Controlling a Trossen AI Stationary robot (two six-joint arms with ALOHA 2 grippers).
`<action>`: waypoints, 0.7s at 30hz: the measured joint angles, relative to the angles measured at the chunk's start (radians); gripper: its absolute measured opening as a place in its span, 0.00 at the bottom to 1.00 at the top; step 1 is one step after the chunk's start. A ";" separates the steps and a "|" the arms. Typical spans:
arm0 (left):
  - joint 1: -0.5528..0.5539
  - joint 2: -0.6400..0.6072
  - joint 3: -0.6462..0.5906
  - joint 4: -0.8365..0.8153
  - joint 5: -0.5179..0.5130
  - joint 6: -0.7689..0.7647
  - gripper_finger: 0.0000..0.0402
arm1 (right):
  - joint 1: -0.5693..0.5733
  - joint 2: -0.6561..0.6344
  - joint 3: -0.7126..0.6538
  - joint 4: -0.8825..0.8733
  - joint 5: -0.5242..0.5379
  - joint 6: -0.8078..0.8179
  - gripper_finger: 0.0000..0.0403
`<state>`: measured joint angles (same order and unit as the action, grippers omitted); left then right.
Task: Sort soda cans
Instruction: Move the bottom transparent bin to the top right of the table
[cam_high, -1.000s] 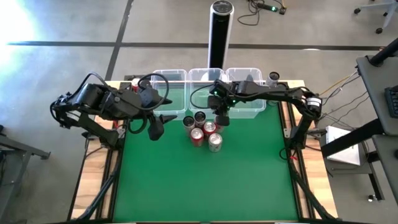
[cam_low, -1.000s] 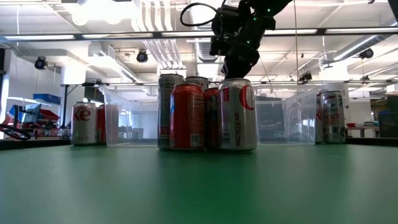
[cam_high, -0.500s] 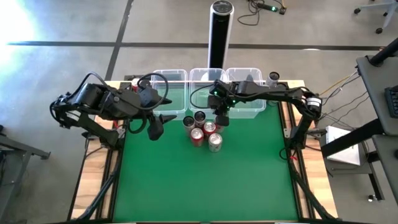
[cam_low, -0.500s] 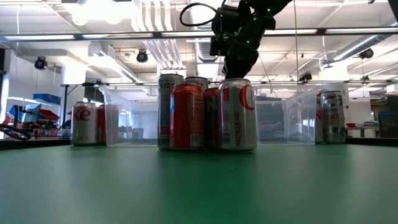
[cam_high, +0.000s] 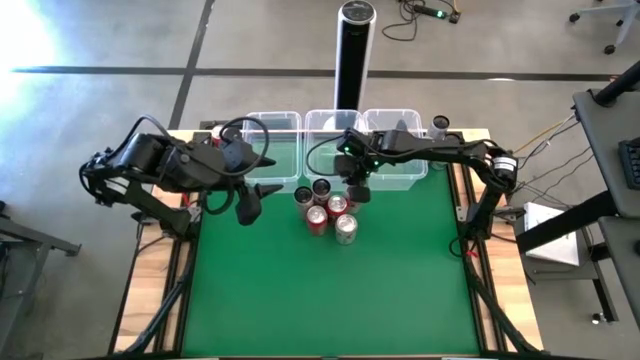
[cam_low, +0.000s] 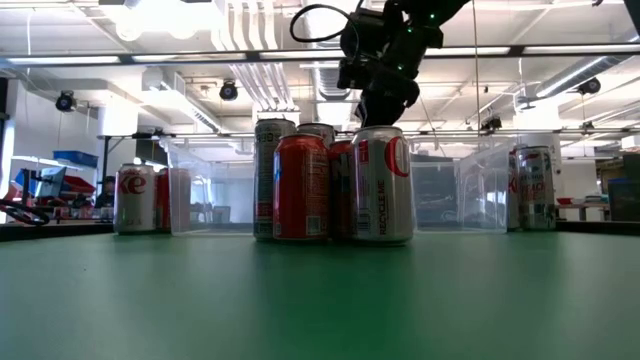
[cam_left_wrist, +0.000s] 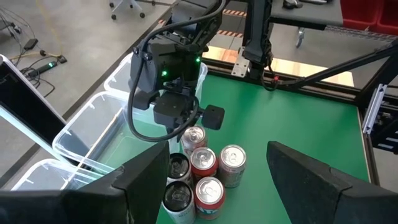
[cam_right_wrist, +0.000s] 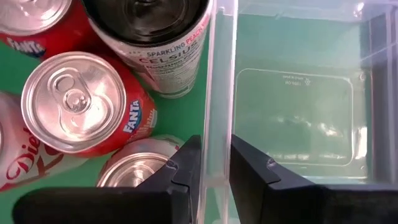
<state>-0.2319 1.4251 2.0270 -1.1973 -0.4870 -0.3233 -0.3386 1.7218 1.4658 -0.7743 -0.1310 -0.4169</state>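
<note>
Soda cans (cam_high: 327, 209): a tight cluster stands upright on the green surface (cam_high: 330, 300), just in front of the middle clear plastic bin (cam_high: 333, 124). The left wrist view shows six in the group: red Fanta cans, a silver-white Diet Coke can (cam_low: 381, 185) at the near side, and dark-topped Celsius cans (cam_right_wrist: 155, 37). Further cans stand apart at the surface's far edge, a silver-white can (cam_low: 134, 199) and a red one at the left of the low view and two cans (cam_low: 533, 188) at its right.

Right gripper (cam_high: 356, 190): positioned over the back of the cluster, beside the bin wall; fingers (cam_right_wrist: 249, 168) drawn close together with only a narrow gap, straddling the bin's clear edge, holding no can.

Left gripper (cam_high: 249, 204): hovers left of the cluster, well apart from it; fingers (cam_left_wrist: 314, 180) spread wide, empty.

Tall black-and-silver cylinder post (cam_high: 353, 55): stands on the floor beyond the bins.
</note>
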 joint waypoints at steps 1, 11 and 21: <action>0.000 -0.001 0.000 0.000 0.000 0.000 0.63 | 0.000 0.000 0.000 -0.001 0.002 -0.014 0.15; 0.000 -0.006 0.000 0.000 0.000 0.000 0.63 | 0.000 -0.001 0.000 -0.006 0.026 -0.018 0.14; 0.000 -0.006 0.000 0.000 0.000 0.000 0.63 | 0.001 -0.001 0.000 -0.006 0.027 0.116 0.14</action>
<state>-0.2321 1.4193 2.0270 -1.1973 -0.4870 -0.3229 -0.3378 1.7210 1.4658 -0.7802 -0.1043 -0.3004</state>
